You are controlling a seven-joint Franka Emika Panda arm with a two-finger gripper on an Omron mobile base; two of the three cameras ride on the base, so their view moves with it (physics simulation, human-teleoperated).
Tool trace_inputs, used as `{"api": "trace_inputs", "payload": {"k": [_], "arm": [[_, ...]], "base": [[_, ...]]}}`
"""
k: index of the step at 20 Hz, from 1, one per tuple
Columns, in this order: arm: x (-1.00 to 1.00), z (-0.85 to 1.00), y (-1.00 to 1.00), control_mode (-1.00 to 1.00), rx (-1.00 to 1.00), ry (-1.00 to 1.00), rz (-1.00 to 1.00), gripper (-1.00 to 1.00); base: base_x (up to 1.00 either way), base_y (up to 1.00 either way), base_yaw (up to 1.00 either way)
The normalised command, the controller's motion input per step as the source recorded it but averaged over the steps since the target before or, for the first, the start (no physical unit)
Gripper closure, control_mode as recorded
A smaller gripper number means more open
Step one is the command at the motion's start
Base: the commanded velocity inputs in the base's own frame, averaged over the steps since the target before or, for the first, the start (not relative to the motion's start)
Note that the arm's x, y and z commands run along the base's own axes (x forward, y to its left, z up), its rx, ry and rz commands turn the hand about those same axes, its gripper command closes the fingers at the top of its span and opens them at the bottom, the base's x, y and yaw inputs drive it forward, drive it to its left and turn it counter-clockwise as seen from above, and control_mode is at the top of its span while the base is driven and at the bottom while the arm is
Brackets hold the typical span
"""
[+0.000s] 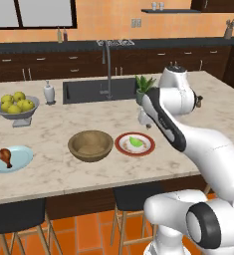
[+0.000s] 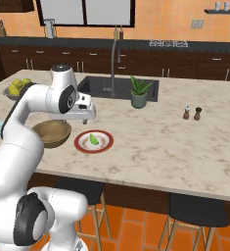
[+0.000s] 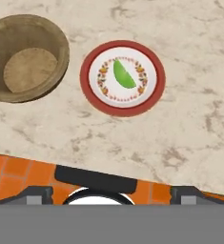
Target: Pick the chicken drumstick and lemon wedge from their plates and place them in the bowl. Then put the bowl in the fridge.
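Tool [image 2: 88, 119] above counter | lemon wedge [image 3: 124, 74] on red-rimmed plate [image 3: 154, 93] | bowl [image 3: 56, 62] beside

No text, labels, brands, numbers or signs can be read on anything in these kitchen views

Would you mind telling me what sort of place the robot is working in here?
A home-style kitchen, rendered in simulation: a marble-look island counter with a built-in sink and tall faucet, bar stools tucked beneath, and dark wood cabinets along the orange back wall.
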Motion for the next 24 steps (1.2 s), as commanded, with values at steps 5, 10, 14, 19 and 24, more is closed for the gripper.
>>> {"api": "trace_inputs", "payload": {"k": [5, 10, 14, 19, 24], "arm": [[0.83, -0.66, -0.15, -1.00, 0.00, 0.06, 0.10, -1.00], [0.89, -0.59, -0.04, -1.00, 0.00, 0.15, 0.09, -1.00], [0.98, -0.61, 0.04, -1.00, 0.00, 0.22, 0.05, -1.00], [0.70, -0.54, 0.02, -1.00, 0.00, 0.21, 0.09, -1.00], [0.46, -0.51, 0.08, -1.00, 0.00, 0.06, 0.07, -1.00]], "base": [[0.00, 0.00, 0.00], [0.00, 0.00, 0.00], [0.00, 0.00, 0.00], [0.00, 0.00, 0.00], [0.00, 0.00, 0.00]]}}
